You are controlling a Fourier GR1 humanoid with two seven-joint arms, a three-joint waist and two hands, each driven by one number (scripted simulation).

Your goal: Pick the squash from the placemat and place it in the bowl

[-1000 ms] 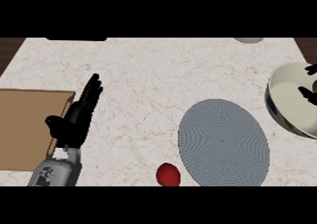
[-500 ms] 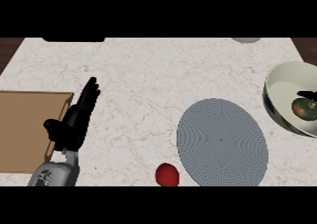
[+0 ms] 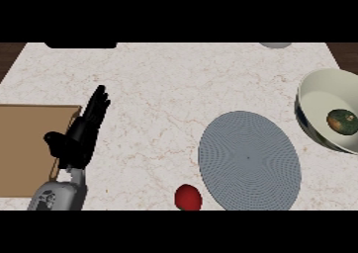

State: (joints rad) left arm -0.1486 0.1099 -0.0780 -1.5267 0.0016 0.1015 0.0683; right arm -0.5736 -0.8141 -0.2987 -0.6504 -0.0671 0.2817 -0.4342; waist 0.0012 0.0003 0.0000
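Observation:
The squash (image 3: 343, 122), dark green with orange patches, lies inside the cream bowl (image 3: 318, 93) at the right edge of the counter. The grey round placemat (image 3: 248, 161) lies bare just left of the bowl. My left hand (image 3: 79, 135) rests at the left with straight fingers pointing away, holding nothing, far from the squash. My right hand shows nowhere in this view.
A brown cutting board (image 3: 21, 148) lies at the left edge, under the side of my left hand. A red fruit (image 3: 188, 197) sits near the front edge, left of the placemat. A grey object (image 3: 275, 45) peeks in at the counter's far edge.
My right hand was over the bowl a second ago, then drew off to the right and out of view, leaving the squash in the bowl. The left hand barely moved.

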